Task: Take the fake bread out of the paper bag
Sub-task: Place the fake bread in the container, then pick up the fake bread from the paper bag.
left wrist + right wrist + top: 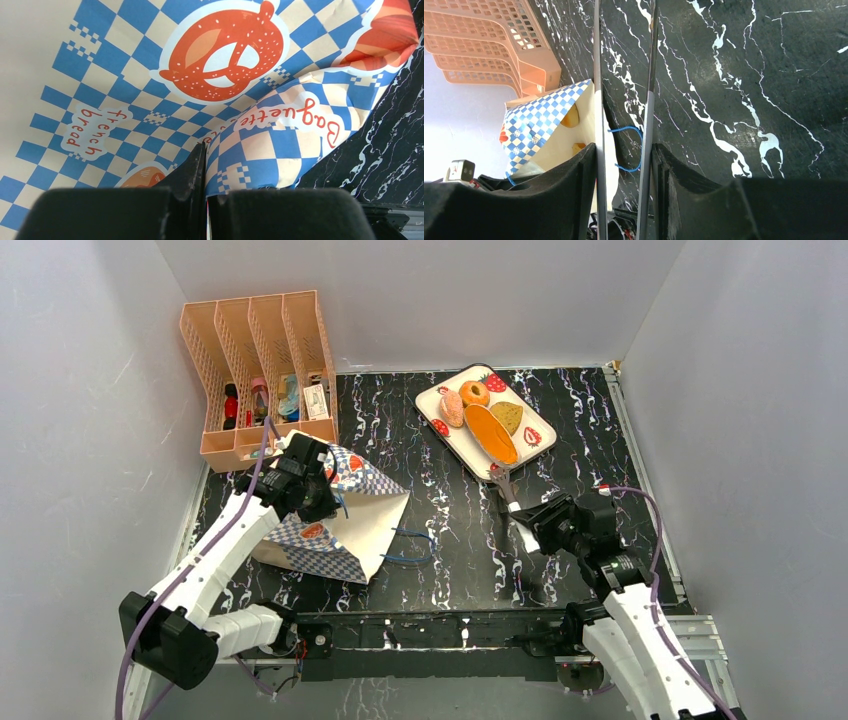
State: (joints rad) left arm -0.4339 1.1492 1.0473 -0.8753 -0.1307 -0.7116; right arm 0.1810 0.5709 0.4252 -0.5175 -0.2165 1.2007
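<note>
The paper bag (365, 525) lies on its side at the left, its mouth facing right and one blue cord handle (408, 545) on the table. My left gripper (318, 490) is shut on a fold of the bag's chequered top, seen close up in the left wrist view (206, 150). Fake bread lies on the strawberry-print tray (436, 403): a ring donut (474, 393), a pinkish roll (452, 408), a long orange loaf (490, 433) and a toast slice (508, 416). My right gripper (535, 520) is shut on grey metal tongs (647, 100) pointing at the tray. Two orange-brown shapes (570, 116) show inside its mouth.
A peach plastic file rack (260, 350) with small items stands at the back left, just behind the bag. White walls close in the black marbled table (450, 530) on three sides. The tray sits at the back right, just past the tongs' tips.
</note>
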